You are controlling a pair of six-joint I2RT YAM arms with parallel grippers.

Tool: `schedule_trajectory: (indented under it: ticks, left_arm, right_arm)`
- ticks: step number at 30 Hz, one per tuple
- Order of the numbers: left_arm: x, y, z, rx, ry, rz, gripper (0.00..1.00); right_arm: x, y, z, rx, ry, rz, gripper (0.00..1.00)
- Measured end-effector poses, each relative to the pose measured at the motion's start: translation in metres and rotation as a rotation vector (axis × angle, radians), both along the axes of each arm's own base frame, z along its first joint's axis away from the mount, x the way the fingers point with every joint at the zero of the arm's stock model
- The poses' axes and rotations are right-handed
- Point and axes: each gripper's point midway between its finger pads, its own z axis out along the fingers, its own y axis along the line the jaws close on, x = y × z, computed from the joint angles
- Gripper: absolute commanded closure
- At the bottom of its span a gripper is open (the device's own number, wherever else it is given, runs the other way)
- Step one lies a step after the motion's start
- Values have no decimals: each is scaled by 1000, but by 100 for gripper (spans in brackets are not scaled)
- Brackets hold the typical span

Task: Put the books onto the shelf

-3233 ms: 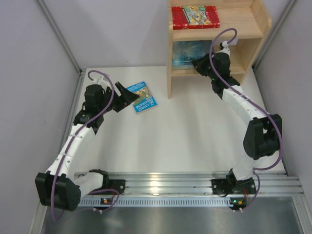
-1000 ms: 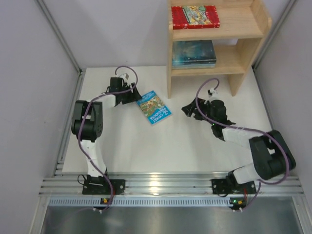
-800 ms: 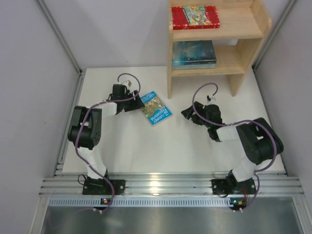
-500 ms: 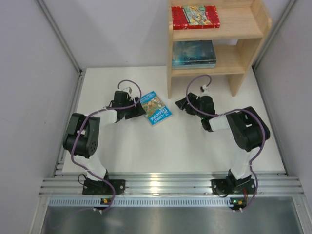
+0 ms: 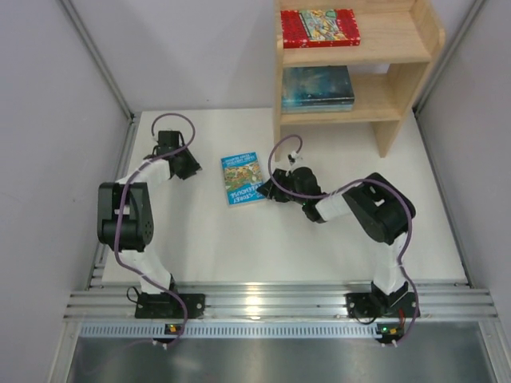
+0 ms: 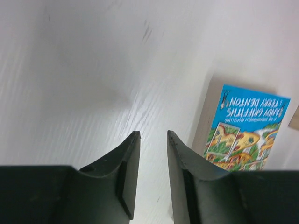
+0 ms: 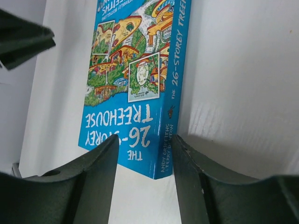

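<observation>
Right gripper (image 5: 267, 190) has reached the blue book (image 5: 242, 179); left gripper (image 5: 192, 168) retreated.

My right gripper (image 7: 145, 142) sits low over the white table (image 7: 233, 70), its two dark fingers (image 7: 74, 186) apart at the bottom of my picture. Between them lies the near spine corner of a bright blue paperback with a cartoon treehouse cover (image 7: 126, 70), flat on the table with its spine turned to the right. The finger on the spine side stands just beside the spine; I cannot tell whether it touches. A dark angular shape (image 7: 23, 42), blurred, juts in at the top left
</observation>
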Motion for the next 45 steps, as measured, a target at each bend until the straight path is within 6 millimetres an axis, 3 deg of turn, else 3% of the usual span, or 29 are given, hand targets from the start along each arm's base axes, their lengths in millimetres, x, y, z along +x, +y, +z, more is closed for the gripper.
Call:
schedule_trajectory:
  ticks: [2, 5, 9, 12, 14, 17, 19, 21, 24, 27, 32, 38, 39, 40, 45]
  left_arm:
    - [22, 7, 5, -13, -10, 13, 72]
    - [42, -1, 0, -46, -5, -13, 84]
    - [35, -24, -36, -91, 81, -78, 96]
    - [35, -46, -36, -127, 79, -138, 99]
    - [29, -65, -37, -132, 82, -181, 99]
    - [19, -86, -38, -150, 66, -229, 100]
    - [10, -90, -38, -151, 56, -233, 100]
    - [1, -91, -39, -164, 56, -229, 100]
    - [-17, -96, -40, -168, 57, -244, 100]
    - [-46, -113, -41, -164, 67, -297, 100]
    - [-112, -148, -42, -142, 81, -408, 100]
    - [-184, -153, -44, -124, 137, -448, 100]
    - [-190, -148, -44, -106, 151, -439, 100]
    - [-193, -144, -44, -91, 160, -430, 100]
    - [-188, -129, -34, -16, 169, -387, 85]
  right_arm:
    - [-5, 4, -2, -15, -2, 10, 52]
    - [-9, 3, -5, -59, 3, -11, 50]
    - [2, -6, -4, -116, 10, -81, 44]
    - [21, -1, 5, -142, -1, -112, 34]
    - [35, 8, 14, -150, -21, -114, 33]
    - [44, 12, 16, -175, -34, -107, 46]
    - [44, 7, 11, -198, -27, -114, 55]
    - [39, 3, 4, -216, -16, -111, 58]
    - [16, -7, -10, -234, 21, -98, 58]
    - [-20, -23, -9, -246, 42, -76, 59]
    - [-77, -50, -12, -281, 65, -56, 62]
    - [-139, -65, -8, -268, 75, -17, 60]
    - [-146, -68, -5, -253, 72, -16, 57]
    - [-150, -70, -1, -235, 69, -19, 48]
    - [-151, -76, 15, -198, 50, -54, 39]
